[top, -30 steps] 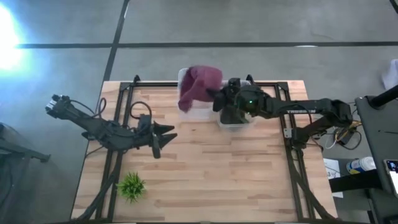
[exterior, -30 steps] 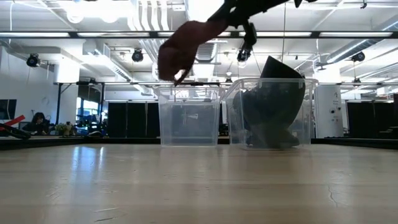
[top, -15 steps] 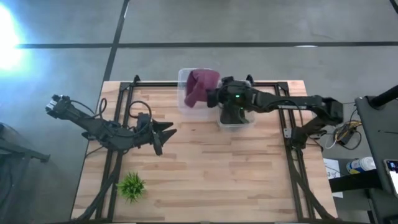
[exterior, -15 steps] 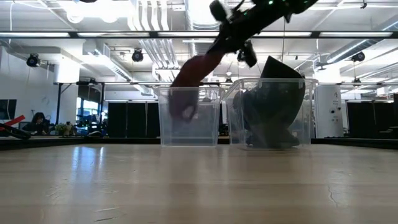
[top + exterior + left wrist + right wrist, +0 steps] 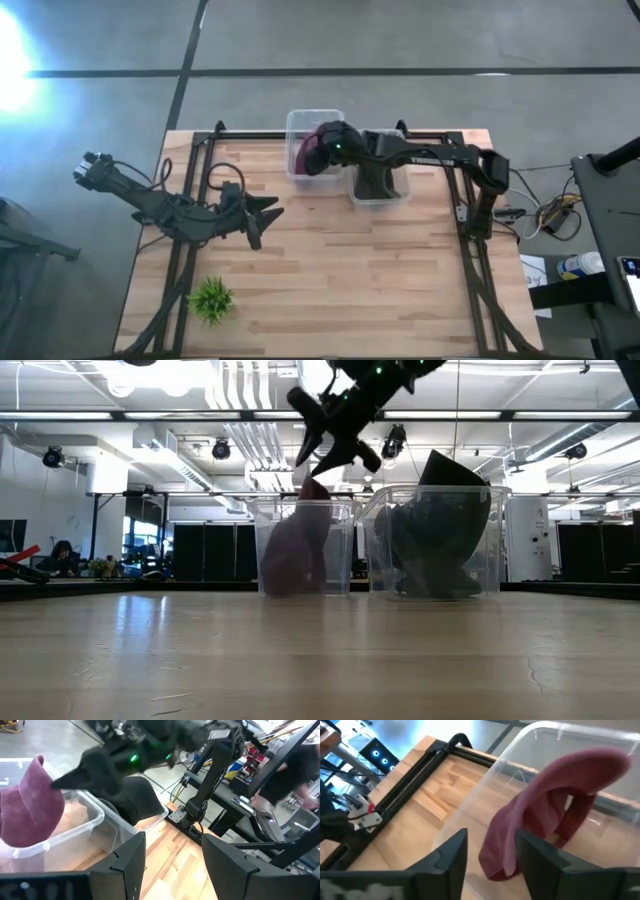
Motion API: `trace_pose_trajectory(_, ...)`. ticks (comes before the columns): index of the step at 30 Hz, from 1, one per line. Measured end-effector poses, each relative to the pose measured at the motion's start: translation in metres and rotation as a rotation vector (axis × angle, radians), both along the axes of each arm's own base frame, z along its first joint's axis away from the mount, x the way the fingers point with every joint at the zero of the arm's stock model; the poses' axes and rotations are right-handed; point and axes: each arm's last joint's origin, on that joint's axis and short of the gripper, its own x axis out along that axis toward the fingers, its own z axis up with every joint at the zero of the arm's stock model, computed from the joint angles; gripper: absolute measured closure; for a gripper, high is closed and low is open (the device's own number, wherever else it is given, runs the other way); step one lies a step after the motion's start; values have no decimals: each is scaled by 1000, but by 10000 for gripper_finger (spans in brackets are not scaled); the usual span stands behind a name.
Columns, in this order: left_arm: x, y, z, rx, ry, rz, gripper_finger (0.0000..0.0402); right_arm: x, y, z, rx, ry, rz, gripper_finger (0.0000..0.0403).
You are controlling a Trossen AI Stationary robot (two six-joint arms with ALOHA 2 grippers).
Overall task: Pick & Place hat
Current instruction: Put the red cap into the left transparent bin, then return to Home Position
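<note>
A maroon hat (image 5: 304,157) lies inside the left of two clear bins (image 5: 296,122) at the table's far edge. It slumps against the bin's wall, and its top pokes just above the rim (image 5: 315,489). My right gripper (image 5: 335,445) hovers open just above that bin, with the hat (image 5: 545,820) below its fingers and apart from them. The hat (image 5: 30,805) also shows in the left wrist view. My left gripper (image 5: 268,212) waits open over the table's left half.
The right clear bin (image 5: 497,500) holds a dark hat (image 5: 378,182) that rises above its rim. A small green plant (image 5: 211,299) stands near the front left corner. Black frame rails (image 5: 200,150) run along both sides of the table. Bare wood lies between the bins and the near edge.
My right gripper has swung toward the table's left, from beside the right bin to over the left bin, and has opened and let go of the maroon hat. The hat, which hung above the bin's rim, has dropped into the left bin.
</note>
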Motion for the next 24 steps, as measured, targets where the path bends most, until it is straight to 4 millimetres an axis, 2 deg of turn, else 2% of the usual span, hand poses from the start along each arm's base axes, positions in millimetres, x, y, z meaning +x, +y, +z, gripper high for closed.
trace_pose_trajectory(6,0,0,-3,-5,23,-11,213,-22,17,21,-32,48,53,207)
trace_pose_trajectory(9,0,-2,-3,-19,30,-69,213,-40,39,29,-54,38,88,201)
trace_pose_trajectory(12,1,-4,-3,-22,41,-174,213,-61,71,31,-100,12,159,200)
trace_pose_trajectory(18,3,-1,-13,18,70,-267,213,-130,126,28,-94,-145,289,200)
trace_pose_trajectory(20,5,3,-15,24,49,-388,213,-156,135,21,-102,-135,317,200)
trace_pose_trajectory(22,9,8,-19,1,14,-592,213,-184,138,16,-83,-117,342,200)
trace_pose_trajectory(24,12,16,-26,-39,7,-728,213,-207,139,15,-14,-169,324,200)
